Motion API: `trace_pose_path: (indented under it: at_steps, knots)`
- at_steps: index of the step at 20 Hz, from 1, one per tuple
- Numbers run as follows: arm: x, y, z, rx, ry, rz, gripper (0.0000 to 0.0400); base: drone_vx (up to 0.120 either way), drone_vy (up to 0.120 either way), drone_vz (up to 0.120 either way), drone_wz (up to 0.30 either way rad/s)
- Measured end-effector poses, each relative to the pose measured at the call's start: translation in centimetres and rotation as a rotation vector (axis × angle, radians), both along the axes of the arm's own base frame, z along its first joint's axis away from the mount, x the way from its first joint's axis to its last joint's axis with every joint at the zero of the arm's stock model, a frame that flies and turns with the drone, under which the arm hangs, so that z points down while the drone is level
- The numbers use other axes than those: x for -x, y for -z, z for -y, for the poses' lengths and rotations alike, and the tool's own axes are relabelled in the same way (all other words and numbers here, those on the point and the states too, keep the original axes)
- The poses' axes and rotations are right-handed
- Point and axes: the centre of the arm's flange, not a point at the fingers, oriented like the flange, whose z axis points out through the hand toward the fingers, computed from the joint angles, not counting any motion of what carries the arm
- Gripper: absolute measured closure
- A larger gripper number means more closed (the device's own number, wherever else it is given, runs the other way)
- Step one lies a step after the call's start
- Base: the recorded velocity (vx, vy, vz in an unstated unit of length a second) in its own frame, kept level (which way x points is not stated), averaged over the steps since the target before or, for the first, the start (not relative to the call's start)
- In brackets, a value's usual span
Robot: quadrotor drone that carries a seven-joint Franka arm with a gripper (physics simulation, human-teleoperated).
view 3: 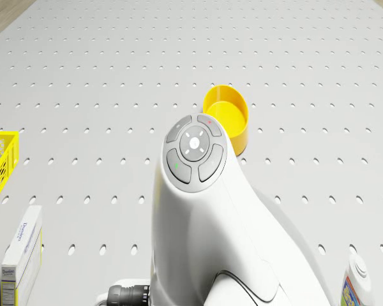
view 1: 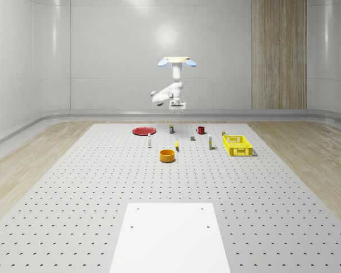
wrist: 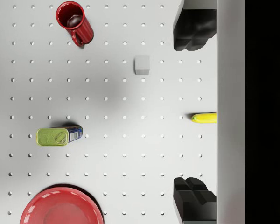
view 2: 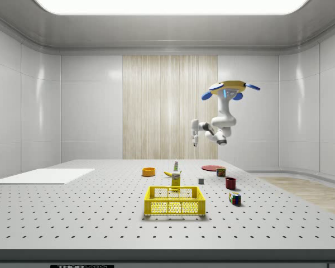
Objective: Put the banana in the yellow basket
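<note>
1. Hovering high above the far part of the white perforated table [view 1: 74,187], the yellow quadrotor drone [view 1: 177,61] sits at upper centre of the whole-scene view, arm folded beneath it.
2. Its two-finger gripper [wrist: 194,114] points straight down with dark fingers [wrist: 194,30] spread wide and nothing between them.
3. A small yellow banana [wrist: 204,118] lies on the table at the wrist view's right, partly hidden.
4. In the whole-scene view, the yellow plastic lattice basket [view 1: 238,145] stands right of centre, well apart from the banana.
5. A red mug [wrist: 75,22], a green tin can [wrist: 59,136], a small grey cube [wrist: 142,64] and a red round plate [wrist: 60,207] lie below the gripper.
</note>
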Motion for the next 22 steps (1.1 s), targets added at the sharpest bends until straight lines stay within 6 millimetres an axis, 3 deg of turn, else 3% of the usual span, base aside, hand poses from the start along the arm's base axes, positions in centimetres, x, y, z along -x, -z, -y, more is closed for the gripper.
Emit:
trace_pose_path:
  at_steps: [22]
  knots:
    - [0.0,0.01,0.12,0.013,0.0,-0.001,0.0,0.12,0.0,-0.12,0.0]
